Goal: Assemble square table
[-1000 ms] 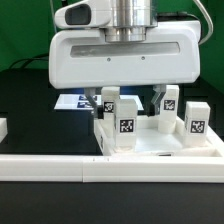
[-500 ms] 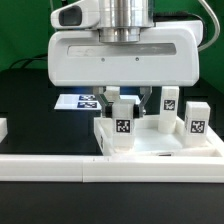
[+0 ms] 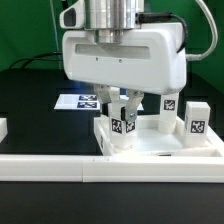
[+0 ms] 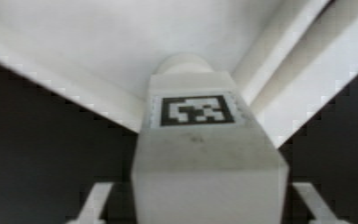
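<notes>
The square table's white slab (image 3: pixel 165 148) lies rim up behind the border wall, and it fills the upper part of the background of the wrist view (image 4: pixel 69 40). Four leg blocks stand on it. My gripper (image 3: pixel 122 108) comes straight down over the near-left leg block (image 3: pixel 122 127) and is shut on its upper part, with a finger (image 3: pixel 108 106) on either side. From the wrist, that same leg (image 4: pixel 201 150) with its tag sits between the two fingers (image 4: pixel 96 203). Two more legs (image 3: pixel 168 108) (image 3: pixel 197 118) stand toward the exterior view's right.
A long low white border wall (image 3: pixel 110 168) runs across the front. The marker board (image 3: pixel 82 100) lies flat on the black table behind the slab. A small white block (image 3: pixel 3 128) sits at the exterior view's left edge.
The fingers closed in on the near-left leg block. Since then the hand has turned about its vertical axis, barely shifting sideways with the leg in its grip.
</notes>
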Robot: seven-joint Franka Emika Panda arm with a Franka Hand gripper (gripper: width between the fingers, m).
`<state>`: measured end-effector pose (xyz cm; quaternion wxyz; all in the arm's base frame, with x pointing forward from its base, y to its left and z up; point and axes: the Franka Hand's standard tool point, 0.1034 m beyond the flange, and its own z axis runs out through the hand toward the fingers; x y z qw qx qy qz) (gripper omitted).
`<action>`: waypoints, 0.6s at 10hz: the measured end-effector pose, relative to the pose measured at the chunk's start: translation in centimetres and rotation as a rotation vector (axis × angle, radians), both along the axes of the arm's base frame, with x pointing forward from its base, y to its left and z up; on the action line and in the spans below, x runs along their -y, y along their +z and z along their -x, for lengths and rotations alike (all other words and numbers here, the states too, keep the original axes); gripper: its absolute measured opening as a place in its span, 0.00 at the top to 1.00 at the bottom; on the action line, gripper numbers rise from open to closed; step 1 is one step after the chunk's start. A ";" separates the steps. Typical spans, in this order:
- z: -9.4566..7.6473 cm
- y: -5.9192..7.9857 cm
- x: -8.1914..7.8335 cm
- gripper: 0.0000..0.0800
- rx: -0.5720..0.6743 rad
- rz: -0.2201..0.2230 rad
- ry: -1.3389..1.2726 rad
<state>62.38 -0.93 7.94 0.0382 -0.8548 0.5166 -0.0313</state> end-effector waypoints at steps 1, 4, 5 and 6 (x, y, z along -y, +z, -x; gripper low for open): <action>0.2 0.0 0.0 0.64 -0.012 -0.027 -0.147; 0.3 -0.1 -0.5 0.64 -0.033 -0.111 -0.503; 0.3 -0.1 -0.5 0.64 -0.035 -0.115 -0.536; 0.3 -0.1 -0.5 0.64 -0.033 -0.111 -0.497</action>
